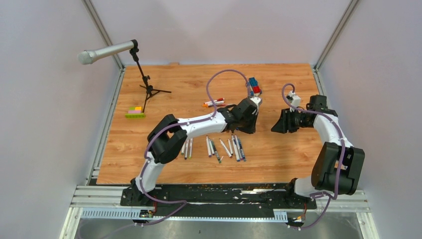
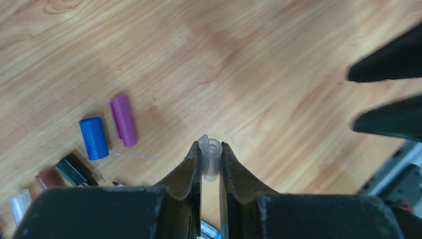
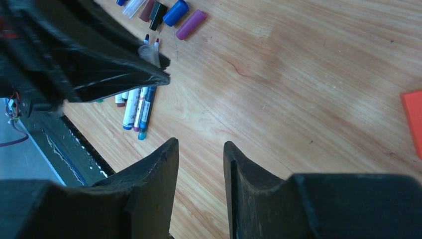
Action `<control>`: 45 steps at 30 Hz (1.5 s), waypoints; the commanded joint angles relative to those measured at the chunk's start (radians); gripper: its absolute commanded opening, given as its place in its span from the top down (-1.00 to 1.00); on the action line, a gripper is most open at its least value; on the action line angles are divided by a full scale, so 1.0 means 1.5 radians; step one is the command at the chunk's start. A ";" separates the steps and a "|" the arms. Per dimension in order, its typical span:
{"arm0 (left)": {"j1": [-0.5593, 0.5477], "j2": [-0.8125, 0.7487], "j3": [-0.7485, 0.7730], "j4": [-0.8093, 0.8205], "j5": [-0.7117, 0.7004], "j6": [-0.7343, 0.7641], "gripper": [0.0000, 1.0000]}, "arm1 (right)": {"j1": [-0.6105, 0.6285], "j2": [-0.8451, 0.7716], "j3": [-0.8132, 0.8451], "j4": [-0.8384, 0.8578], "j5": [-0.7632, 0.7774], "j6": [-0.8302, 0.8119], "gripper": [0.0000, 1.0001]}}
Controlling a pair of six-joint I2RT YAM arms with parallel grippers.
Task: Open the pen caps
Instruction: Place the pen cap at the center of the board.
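Bottom centre, left wrist view: left gripper (image 2: 209, 148) clamps pale cap (image 2: 212, 162), axis pointing straight out of the jaws; right gripper (image 3: 200, 149) stands open, empty, at frame right.

a grey microphone (image 1: 106, 51) sat tilted on a black tripod stand (image 1: 148, 88) at the far left of the wooden surface (image 1: 169, 79). a green-yellow brick bar (image 1: 135, 114) lay just beside the stand's feet. a blue-and-red toy car (image 1: 255, 85) stood near the far edge. an orange block (image 3: 413, 119) lay flat, cut off by the right wrist view's edge.
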 commanded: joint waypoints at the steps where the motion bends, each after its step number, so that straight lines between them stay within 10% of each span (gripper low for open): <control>1: -0.001 0.057 0.087 -0.111 -0.051 0.041 0.86 | -0.005 0.003 0.017 -0.008 -0.024 -0.029 0.21; 45: -0.004 0.112 0.269 -0.229 -0.121 0.078 0.34 | -0.031 0.005 0.024 -0.030 -0.059 -0.048 0.20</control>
